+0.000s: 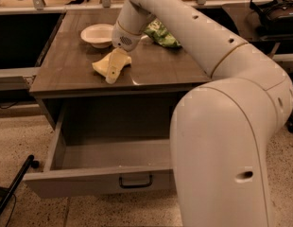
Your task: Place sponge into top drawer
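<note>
Speckled stone flooring [23,141] surrounds a grey wooden cabinet, and in the single camera view we note three items on the cabinet top [156,72]: a white bowl [98,33] at the rear left, a green snack bag [161,34] at the rear centre, and the sponge [100,67] lying flat towards the front left, just ahead of the bowl. The gripper [114,69] is lowered onto the right part of the sponge, at the end of the arm [193,37] that reaches in from the right. We cannot tell from this view whether it is clenched on the foam or merely resting against it. The top drawer [90,188] stands pulled out directly below the front edge, its handle [135,181] facing us and its interior exposed. We judge the step in hand to be securing the sponge. To do it well, confirm a firm grip across the foam before lifting, since soft foam can compress and slip. Lift straight up to clear the front edge, keep away from the bowl, then carry forward and down, and release low over the middle of the drawer floor
</note>
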Robot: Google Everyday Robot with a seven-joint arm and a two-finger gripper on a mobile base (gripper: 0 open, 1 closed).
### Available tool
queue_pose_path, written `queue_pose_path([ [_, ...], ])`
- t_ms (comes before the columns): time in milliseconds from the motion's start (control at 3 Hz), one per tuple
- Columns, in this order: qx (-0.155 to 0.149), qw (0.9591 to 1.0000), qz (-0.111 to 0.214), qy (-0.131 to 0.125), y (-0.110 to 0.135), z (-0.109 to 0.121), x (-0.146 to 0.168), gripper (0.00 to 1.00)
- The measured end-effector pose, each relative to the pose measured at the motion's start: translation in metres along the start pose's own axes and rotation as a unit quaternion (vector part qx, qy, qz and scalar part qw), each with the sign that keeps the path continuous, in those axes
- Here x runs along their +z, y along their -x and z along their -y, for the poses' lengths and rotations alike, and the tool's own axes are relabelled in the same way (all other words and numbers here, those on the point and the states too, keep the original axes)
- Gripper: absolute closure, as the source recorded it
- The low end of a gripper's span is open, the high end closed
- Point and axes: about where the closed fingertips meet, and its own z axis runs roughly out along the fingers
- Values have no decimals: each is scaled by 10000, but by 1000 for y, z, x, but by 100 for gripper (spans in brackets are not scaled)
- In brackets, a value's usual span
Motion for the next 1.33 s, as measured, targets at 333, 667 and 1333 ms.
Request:
queue_pose_path([
  [333,-7,10000,-14,15,0,0,2,21],
  [667,-25,10000,-38,47,1,-1,4,43],
  [1333,-182,9998,28,-23,10,-7,-8,91],
])
